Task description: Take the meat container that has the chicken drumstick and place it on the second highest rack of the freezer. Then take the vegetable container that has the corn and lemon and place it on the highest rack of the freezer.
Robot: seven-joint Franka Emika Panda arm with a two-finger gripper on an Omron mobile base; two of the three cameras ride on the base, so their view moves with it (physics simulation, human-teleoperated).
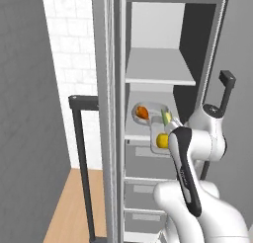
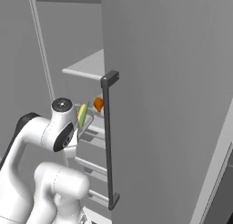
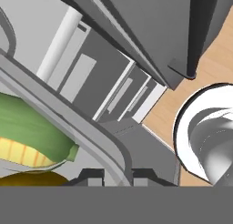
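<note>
The tool [image 3: 114,174] is pinched nearly shut on the rim of the vegetable container [image 3: 86,127], holding corn [image 1: 167,117] and lemon [image 1: 161,140] beside the lower shelf. Lifting toward the highest rack [image 1: 158,80], a tilt could spill them.

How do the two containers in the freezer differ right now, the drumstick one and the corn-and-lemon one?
The drumstick container sits further back on the lower shelf; the corn-and-lemon container juts out past that shelf's front edge. The first holds one orange-brown chicken drumstick; the second holds a green-husked corn and a yellow lemon. The pincer is shut on the second's rim; the first stands free. Both are pale, shallow trays below the highest rack.
</note>
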